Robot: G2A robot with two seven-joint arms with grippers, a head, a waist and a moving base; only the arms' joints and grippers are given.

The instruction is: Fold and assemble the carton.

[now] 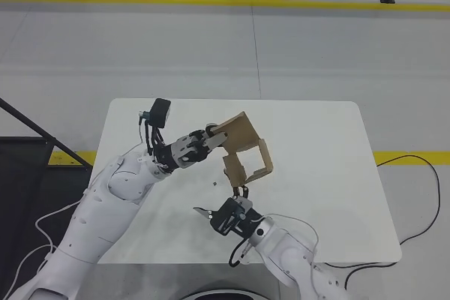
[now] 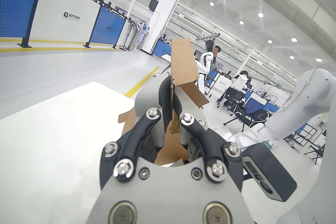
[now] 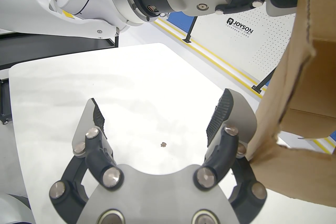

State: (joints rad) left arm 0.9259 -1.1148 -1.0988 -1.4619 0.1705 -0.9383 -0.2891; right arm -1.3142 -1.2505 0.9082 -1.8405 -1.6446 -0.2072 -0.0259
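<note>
Count of things: one carton (image 1: 240,133), one table (image 1: 322,150), one small brown scrap (image 3: 163,144), two grippers.
Carton: the single brown cardboard piece is hanging partly opened above the middle of the table, between the two grippers. In the top view its walls are forming an open frame with one flap sticking out toward the left arm. Its lower edge is not touching the tabletop.
Left gripper (image 2: 172,96): its two fingers are pressing narrow on one thin cardboard edge of the carton, one black pad on each side of the sheet. It is holding this edge from the side.
Right gripper (image 3: 160,107): its two fingers are standing wide apart and are holding nothing; the bare white table is showing between them. The outer side of one finger is sitting just beside a lower flap of the carton; real contact I cannot tell.
Scrap: one tiny brown crumb is lying alone on the table, between the right gripper's spread fingers in the right wrist view, apart from the carton.
Table: one white top with rounded corners is carrying the scrap.
</note>
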